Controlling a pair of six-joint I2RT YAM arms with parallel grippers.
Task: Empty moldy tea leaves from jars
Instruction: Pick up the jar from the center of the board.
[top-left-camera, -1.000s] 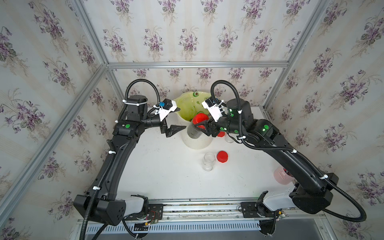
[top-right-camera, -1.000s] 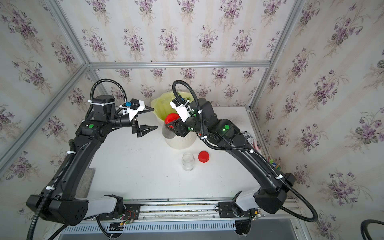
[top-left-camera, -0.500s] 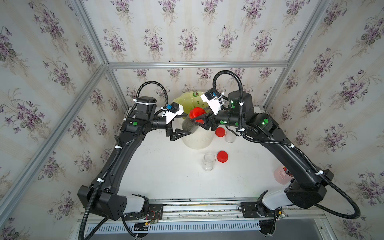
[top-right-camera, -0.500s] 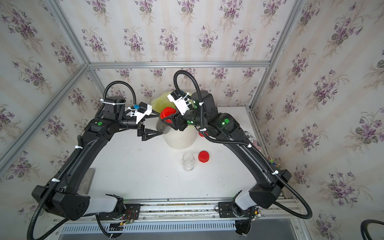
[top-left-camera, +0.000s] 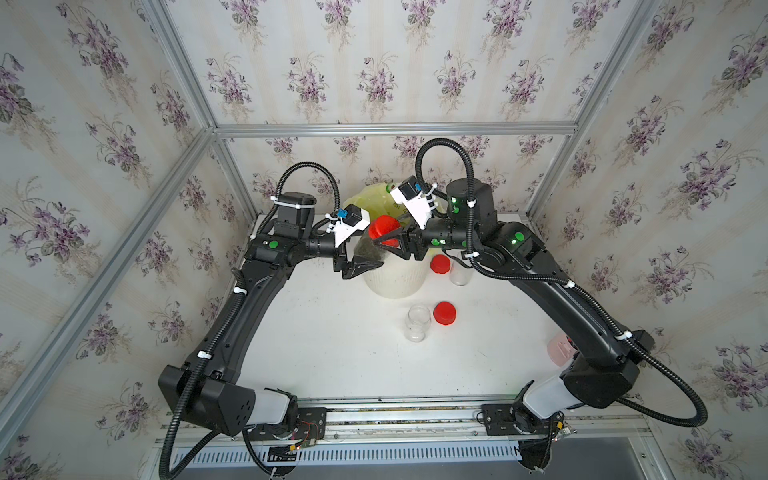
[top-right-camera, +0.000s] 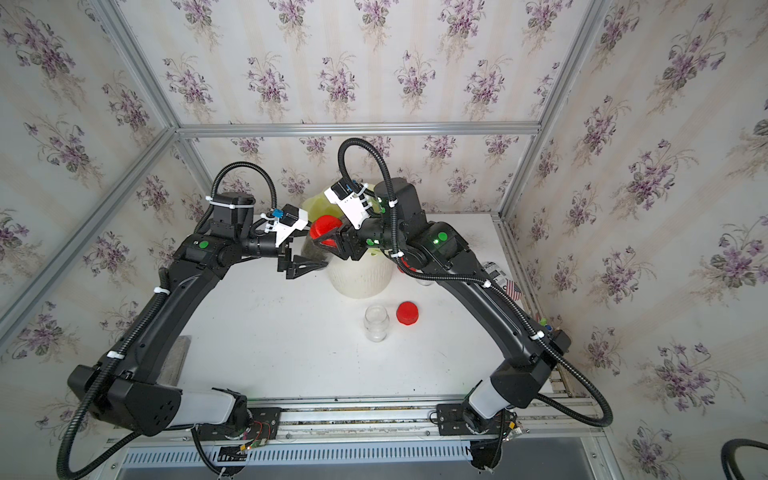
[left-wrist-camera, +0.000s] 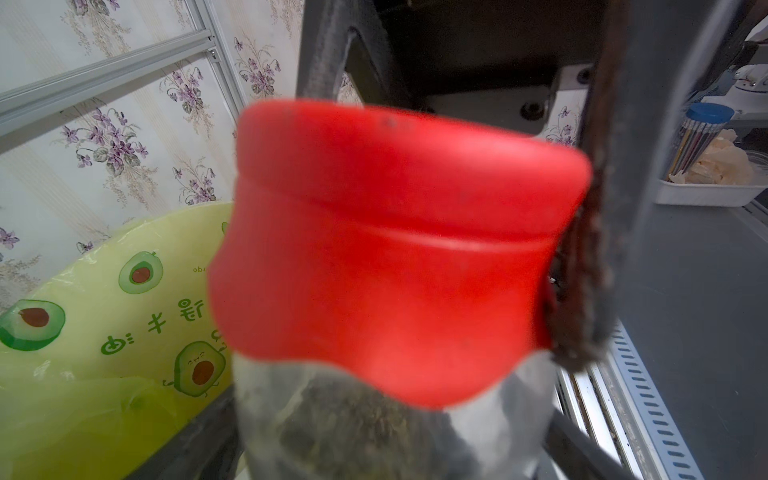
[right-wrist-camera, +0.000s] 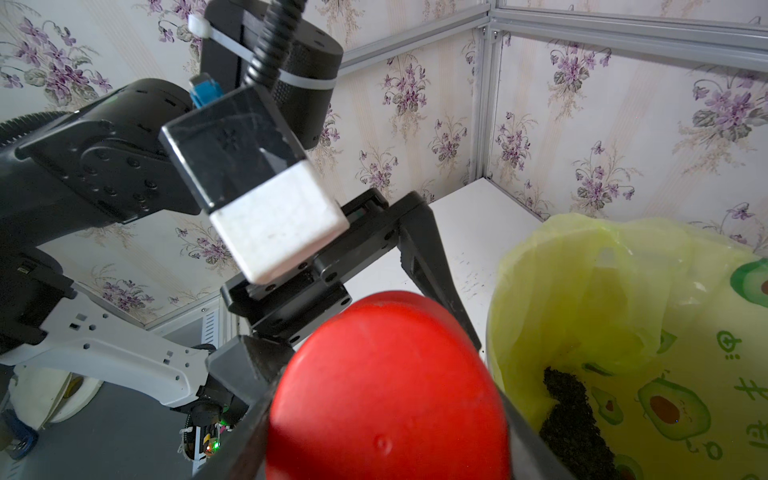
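My R tool clamps red lid of 3rd jar, tea leaves inside; L tool straddles it, grip unclear; 2 other jars on table look empty; approx 2/3 done.

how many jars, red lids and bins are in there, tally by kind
clear jars: 3 (lidded jar raised by the bin, two on the table:)
red lids: 3 (one on the lidded jar, two loose:)
white bin: 1
total: 7

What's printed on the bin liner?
Cartoon avocados on the yellow-green liner, clearest in the left wrist view.
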